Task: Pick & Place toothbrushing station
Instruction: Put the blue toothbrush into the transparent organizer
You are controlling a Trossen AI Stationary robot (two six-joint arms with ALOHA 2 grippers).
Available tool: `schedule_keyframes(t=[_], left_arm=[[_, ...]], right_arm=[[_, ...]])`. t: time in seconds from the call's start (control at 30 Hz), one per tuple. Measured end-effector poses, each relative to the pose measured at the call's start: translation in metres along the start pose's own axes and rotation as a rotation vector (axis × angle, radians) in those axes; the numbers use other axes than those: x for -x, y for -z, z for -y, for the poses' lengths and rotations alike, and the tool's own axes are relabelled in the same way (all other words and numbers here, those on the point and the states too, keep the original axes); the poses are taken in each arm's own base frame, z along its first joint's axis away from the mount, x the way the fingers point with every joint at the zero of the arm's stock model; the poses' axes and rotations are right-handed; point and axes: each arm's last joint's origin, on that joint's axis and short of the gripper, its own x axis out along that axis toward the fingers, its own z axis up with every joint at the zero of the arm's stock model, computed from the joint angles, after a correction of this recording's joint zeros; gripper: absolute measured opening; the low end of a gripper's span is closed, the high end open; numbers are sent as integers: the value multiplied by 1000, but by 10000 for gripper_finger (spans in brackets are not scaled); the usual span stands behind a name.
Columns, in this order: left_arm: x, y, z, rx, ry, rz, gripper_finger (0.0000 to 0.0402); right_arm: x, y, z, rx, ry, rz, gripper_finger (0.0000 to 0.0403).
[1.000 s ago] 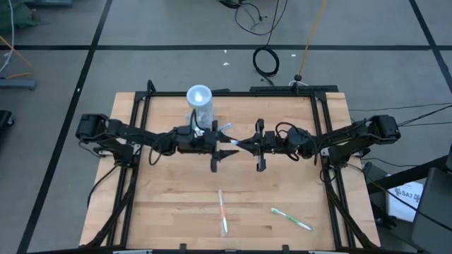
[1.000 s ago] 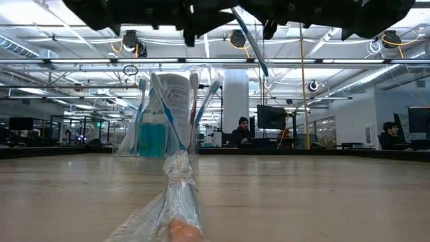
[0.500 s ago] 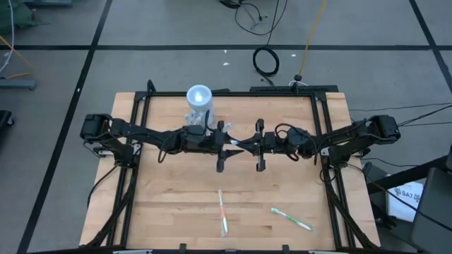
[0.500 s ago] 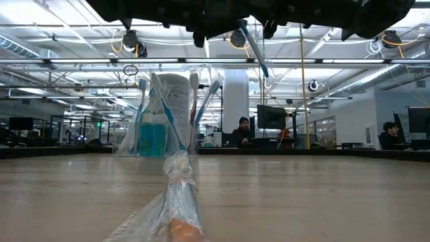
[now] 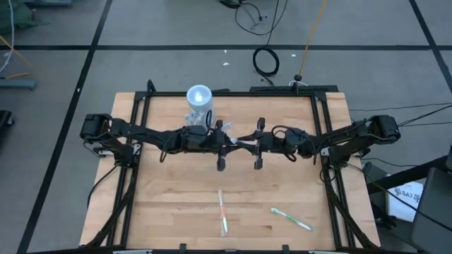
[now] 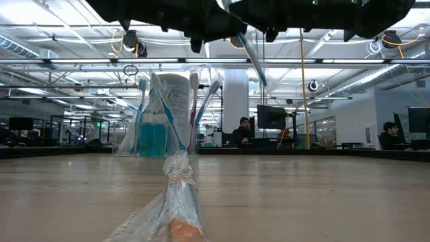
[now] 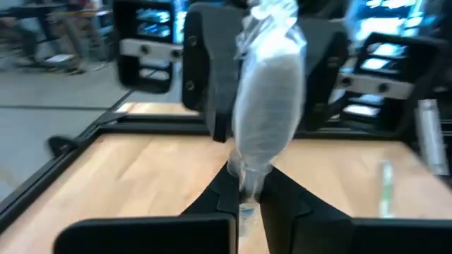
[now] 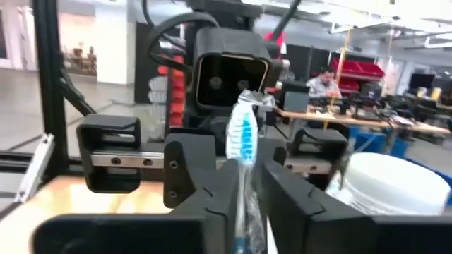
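Note:
The toothbrushing station point(image 5: 199, 102), a clear cylinder with a pale round top, stands upright on the table's far left part and holds toothbrushes and a teal bottle point(image 6: 153, 138). No gripper is near it. High over the table's middle, a plastic-wrapped toothbrush point(image 5: 241, 143) bridges both grippers. My left gripper point(image 5: 235, 143) is shut on the end toward the table's left. My right gripper point(image 5: 248, 144) stands narrowly open, its fingers point(image 8: 279, 187) flanking the handle. The handle's free end point(image 6: 262, 74) slants down under the arms. My left gripper pinches the toothbrush's wrapped end point(image 7: 245, 185) between its two fingers, coming almost level from the table's left. The brush is lifted clear of the table, and its wrapper point(image 7: 268, 92) runs on toward the right gripper. My right gripper flanks the toothbrush's handle point(image 8: 244, 201); I cannot tell whether it touches it.
Two more toothbrushes lie flat on the table near its front edge, one at the middle point(image 5: 222, 212) and one to the right point(image 5: 292, 219). In the low view the middle one's wrapper point(image 6: 178, 195) fills the foreground. Black frame rails point(image 5: 141, 120) border the table.
My left gripper has moved a little toward the table's right edge, up to the right gripper, has tipped slightly, and has shut on the toothbrush's near end. The toothbrush stays high between the grippers. The station has not moved.

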Motion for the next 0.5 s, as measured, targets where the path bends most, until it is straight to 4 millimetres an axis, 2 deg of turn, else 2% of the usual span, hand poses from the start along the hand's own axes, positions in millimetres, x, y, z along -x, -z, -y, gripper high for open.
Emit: schedule_keyframes(t=[0.13,0.27,0.37,0.5], left_arm=[[3,3,-3,-14,-103,-56,41],[15,-8,-6,9,-158,-63,35],[29,-21,-6,17,-175,-59,22],[54,-35,-6,14,-254,-89,25]], right_arm=[[0,5,1,5,5,-48,96],[0,5,1,7,6,-53,138],[0,5,1,15,7,-53,162],[0,5,3,18,65,-60,183]])
